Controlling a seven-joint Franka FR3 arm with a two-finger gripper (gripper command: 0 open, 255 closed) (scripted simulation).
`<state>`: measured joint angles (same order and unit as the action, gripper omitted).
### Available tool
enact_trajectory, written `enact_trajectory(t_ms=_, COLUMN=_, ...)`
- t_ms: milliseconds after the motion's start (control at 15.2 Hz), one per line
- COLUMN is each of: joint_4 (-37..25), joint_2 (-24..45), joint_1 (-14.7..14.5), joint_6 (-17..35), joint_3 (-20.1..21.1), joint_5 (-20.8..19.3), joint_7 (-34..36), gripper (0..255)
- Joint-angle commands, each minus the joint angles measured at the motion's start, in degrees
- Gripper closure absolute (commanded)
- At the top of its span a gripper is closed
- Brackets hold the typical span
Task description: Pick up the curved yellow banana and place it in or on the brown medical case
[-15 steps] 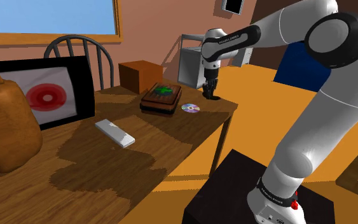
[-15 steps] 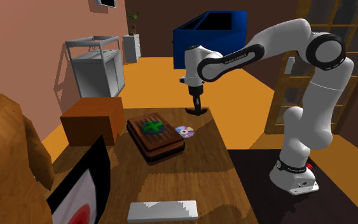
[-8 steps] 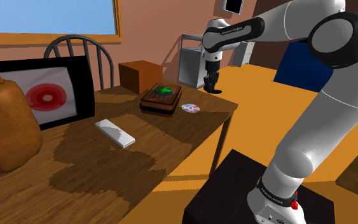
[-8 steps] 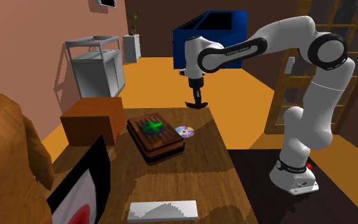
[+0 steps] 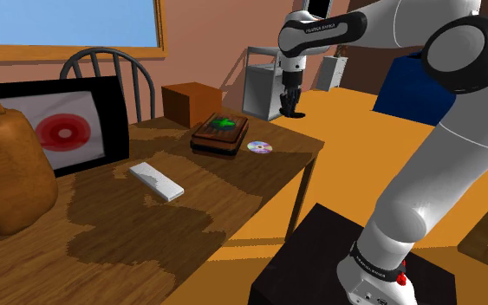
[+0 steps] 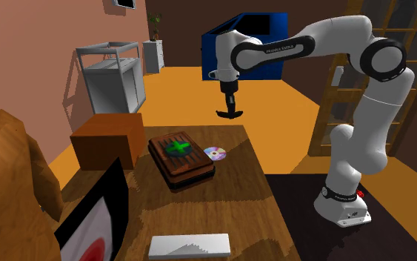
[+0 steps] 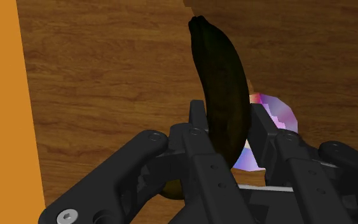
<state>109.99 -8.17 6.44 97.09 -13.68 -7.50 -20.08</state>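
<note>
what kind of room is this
Most likely a room in a house, perhaps a study or dining room. There is a wooden table, a window in the wall behind it, and a shelf unit standing on the orange floor beyond.

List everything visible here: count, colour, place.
banana: 1, near black, clasped by gripper above table
case: 1, brown, green cross, on table
disc: 1, shiny, beside case
slab: 1, white, on table
box: 1, brown, by case
picture: 1, black frame, red rings, on table
plant pot: 1, tan, by picture
chair: 1, dark, behind table
shelf unit: 1, white, on floor
bin: 1, blue, on floor
table: 1, brown wood
stand: 1, black, on floor
arm: 1, white, on stand
gripper: 1, black, shut on banana
</note>
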Motion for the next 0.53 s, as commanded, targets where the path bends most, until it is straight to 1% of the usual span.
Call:
enact_trajectory(t_ms=0, joint_4=-1.5, joint_2=0.0, joint_1=0.0, joint_6=-1.5, joint_3=0.1, joint_5=0.0, joint_7=-0.1, gripper=255)
enact_trajectory(t_ms=198, joint_4=-3.2, joint_2=0.1, joint_1=-0.1, joint_6=-3.1, joint_3=0.1, joint_5=0.1, joint_7=-0.2, gripper=255)
enact_trajectory(t_ms=462, joint_4=-9.2, joint_2=5.4, joint_1=-2.0, joint_6=-4.4, joint_3=2.2, joint_5=1.8, joint_7=3.4, gripper=255)
